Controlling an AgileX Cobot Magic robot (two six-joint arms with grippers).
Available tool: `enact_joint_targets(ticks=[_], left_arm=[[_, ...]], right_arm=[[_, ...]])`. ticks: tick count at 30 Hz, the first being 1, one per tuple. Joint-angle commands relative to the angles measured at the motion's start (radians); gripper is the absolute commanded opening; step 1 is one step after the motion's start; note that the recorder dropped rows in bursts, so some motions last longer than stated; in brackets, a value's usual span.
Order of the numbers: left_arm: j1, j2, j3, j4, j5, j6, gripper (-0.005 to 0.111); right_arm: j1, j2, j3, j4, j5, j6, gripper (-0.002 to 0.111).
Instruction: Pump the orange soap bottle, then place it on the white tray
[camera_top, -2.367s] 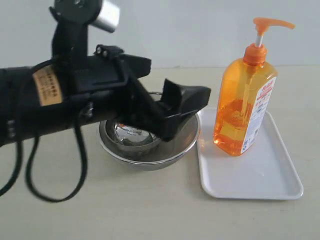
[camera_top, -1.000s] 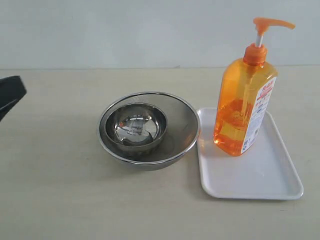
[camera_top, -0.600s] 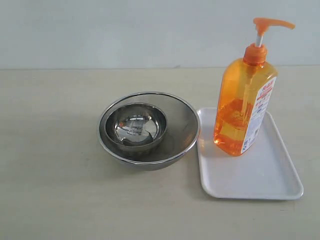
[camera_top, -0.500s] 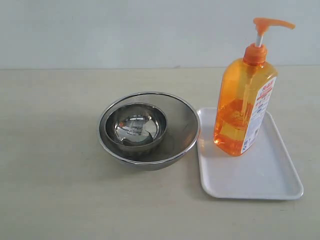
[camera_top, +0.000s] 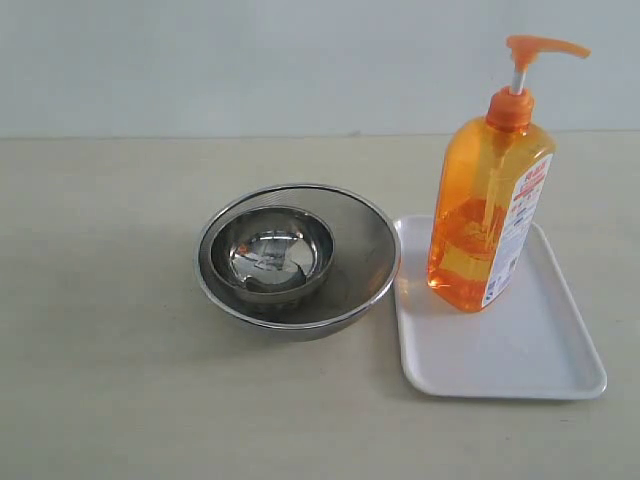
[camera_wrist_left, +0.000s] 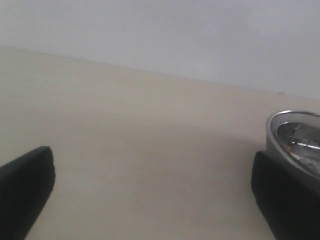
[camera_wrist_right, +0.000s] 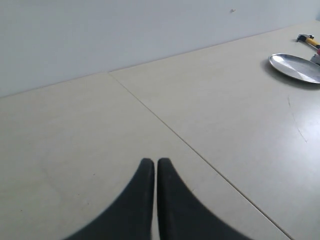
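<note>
Your orange soap bottle stands upright on the white tray, near its 11 o'clock corner. The tray lies at 3 o'clock of the nested steel bowls. Your left gripper is spread wide and empty, which suits a finished placement. Your right gripper is pressed together on nothing, parked well clear.

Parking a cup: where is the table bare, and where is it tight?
Bare: the table left of the nested bowls, the strip in front of bowls and tray, and the tray's near half. Tight: bowls and tray show no gap; the bottle stands on the tray's far half.
</note>
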Motion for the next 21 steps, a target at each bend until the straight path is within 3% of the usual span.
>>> enact_joint_targets(ticks=[1,21], left_arm=[[0.019,-0.003,0.003,-0.004,0.047,0.000,0.100],[0.017,-0.003,0.003,-0.007,0.057,0.003,0.100]], right_arm=[[-0.002,-0.010,-0.003,-0.001,0.008,-0.001,0.000],[-0.002,-0.010,-0.003,-0.001,0.008,-0.001,0.000]])
